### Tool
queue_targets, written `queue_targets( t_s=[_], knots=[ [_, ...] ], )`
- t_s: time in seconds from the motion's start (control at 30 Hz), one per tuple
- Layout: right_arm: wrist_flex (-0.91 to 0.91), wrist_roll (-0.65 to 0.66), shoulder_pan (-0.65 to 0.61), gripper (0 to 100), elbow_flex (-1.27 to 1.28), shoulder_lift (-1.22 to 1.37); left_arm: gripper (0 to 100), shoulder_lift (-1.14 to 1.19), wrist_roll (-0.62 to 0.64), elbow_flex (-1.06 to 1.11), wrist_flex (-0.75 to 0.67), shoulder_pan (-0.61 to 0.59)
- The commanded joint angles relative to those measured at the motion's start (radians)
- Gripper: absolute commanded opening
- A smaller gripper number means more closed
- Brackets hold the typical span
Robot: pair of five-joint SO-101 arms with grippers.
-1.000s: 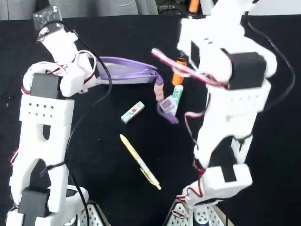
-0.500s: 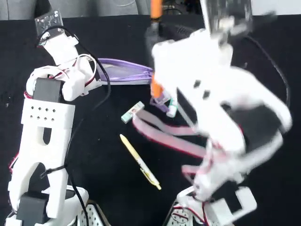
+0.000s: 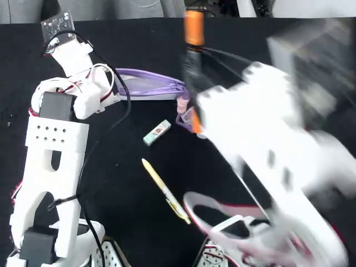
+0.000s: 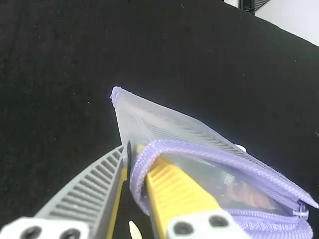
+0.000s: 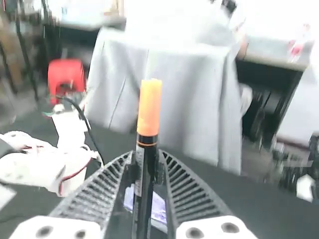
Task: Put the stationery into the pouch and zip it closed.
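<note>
Clamped in right pincer (image 5: pixel 147 160): marker (image 3: pixel 193 30), long axis running up the frame, upper centre; just left of it, pouch (image 3: pixel 147 83), pinched at its rim by left pincer (image 4: pixel 135 162).

Soft, even light falls from above in the high view. The black table (image 3: pixel 128 183) takes it without glare and shows hardly any shadow. At the left of the frame the white left arm (image 3: pixel 53 150) is bright and crisp, while the right arm (image 3: pixel 278 167), across the right half, is smeared by motion blur. In the left wrist view the translucent pouch (image 4: pixel 199 144) is evenly lit against the dark cloth. In the right wrist view the orange marker (image 5: pixel 148 129) and the pale, bright room (image 5: pixel 189 89) behind it look hazy.
</note>
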Motion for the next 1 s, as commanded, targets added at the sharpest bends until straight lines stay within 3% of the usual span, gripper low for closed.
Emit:
queue_targets(
  t_s=[0.0, 0.13, 0.47, 0.97],
  knots=[
    [-0.037, 0.009, 0.021, 1.1, 0.119, -0.068, 3, 0.005, -0.005, 0.015, -0.021, 0.016],
    [-0.236, 0.009, 0.023, 1.1, 0.423, -0.13, 3, 0.005, -0.005, 0.015, -0.021, 0.015],
    [-1.062, 0.009, 0.018, 1.1, 1.211, -0.51, 3, 0.005, -0.005, 0.015, -0.021, 0.013],
    [-1.907, -0.054, -0.077, 1.1, 1.982, -0.691, 3, 0.015, -0.005, 0.018, -0.049, 0.018]
  ],
)
